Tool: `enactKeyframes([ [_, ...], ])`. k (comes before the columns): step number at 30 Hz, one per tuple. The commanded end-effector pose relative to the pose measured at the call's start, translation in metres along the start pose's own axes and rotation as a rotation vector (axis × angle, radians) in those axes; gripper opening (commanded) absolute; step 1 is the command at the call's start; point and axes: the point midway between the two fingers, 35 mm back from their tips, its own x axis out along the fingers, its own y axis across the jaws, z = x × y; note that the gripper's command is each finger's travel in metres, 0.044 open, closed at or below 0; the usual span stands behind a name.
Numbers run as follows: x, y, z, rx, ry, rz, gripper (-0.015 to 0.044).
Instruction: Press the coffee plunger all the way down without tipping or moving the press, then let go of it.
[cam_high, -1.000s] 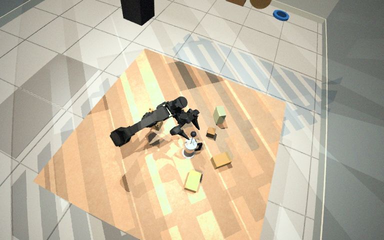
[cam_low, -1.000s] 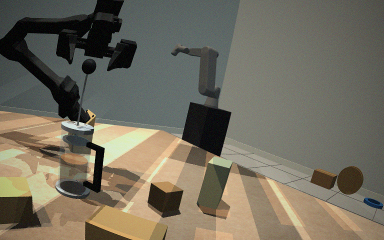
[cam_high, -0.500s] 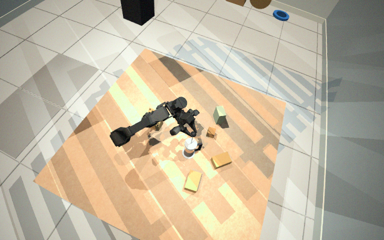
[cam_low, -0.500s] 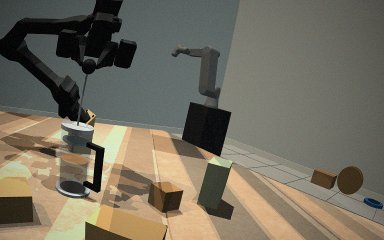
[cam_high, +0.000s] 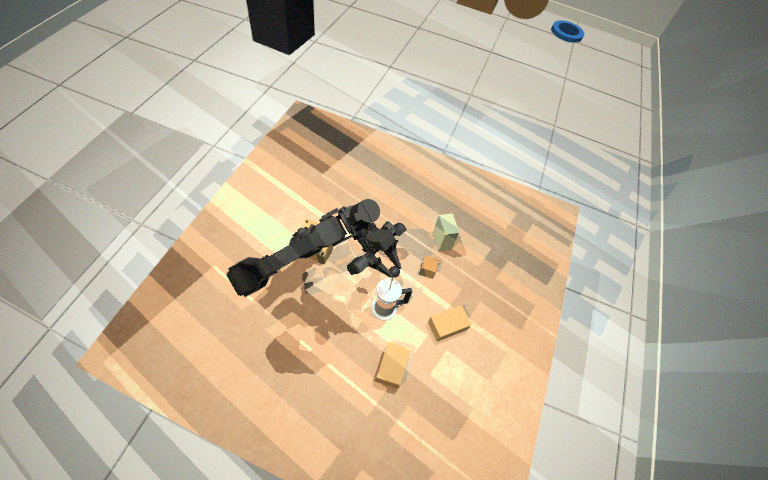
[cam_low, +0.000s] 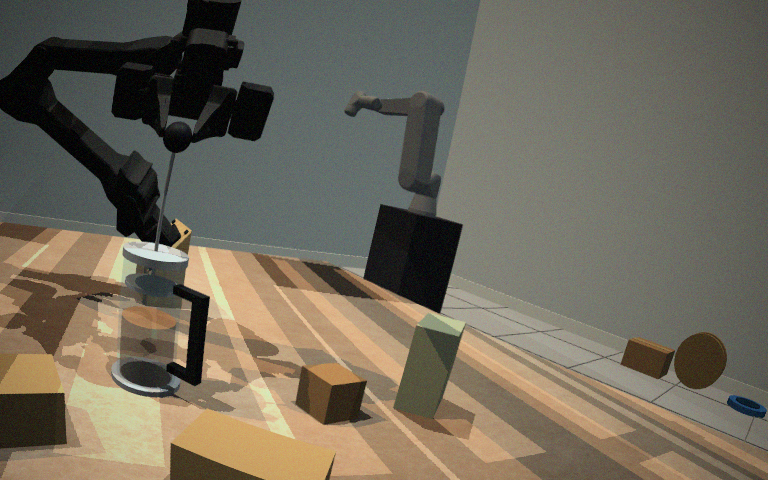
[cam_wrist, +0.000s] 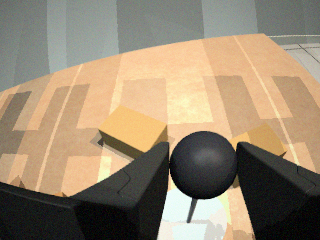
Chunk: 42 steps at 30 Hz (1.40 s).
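Observation:
The coffee press (cam_high: 386, 306) (cam_low: 148, 345) stands upright on the wooden surface, a clear cylinder with a pale lid (cam_low: 169, 258) (cam_wrist: 175, 204) and a black handle (cam_high: 404, 296) (cam_low: 198, 333). Its thin rod (cam_low: 164, 198) (cam_wrist: 191, 210) stands far up out of the lid, and a disc (cam_low: 151, 284) inside sits just under the lid. My gripper (cam_high: 394, 270) (cam_low: 177, 135) (cam_wrist: 203, 151) is shut on the round black plunger knob (cam_high: 394, 272) (cam_low: 177, 138) (cam_wrist: 203, 167), one fingertip on each side, high above the lid.
An orange-brown cube (cam_high: 429, 266) (cam_low: 330, 393) and a green block (cam_high: 446, 232) (cam_low: 430, 365) stand on the handle side of the press. Two yellow blocks (cam_high: 449, 322) (cam_high: 393, 364) (cam_low: 252, 447) (cam_low: 29, 396) (cam_wrist: 132, 131) (cam_wrist: 262, 141) lie nearby. A second arm (cam_low: 421, 141) stands on a black pedestal farther off.

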Motion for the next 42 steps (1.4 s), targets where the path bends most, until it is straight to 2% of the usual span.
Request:
enactKeyframes([
  [1,0.007,0.004,-0.011,-0.004,0.016,0.014,0.0125],
  [42,0.047,0.011,-0.065,-0.003,0.008,0.013,0.0125],
])
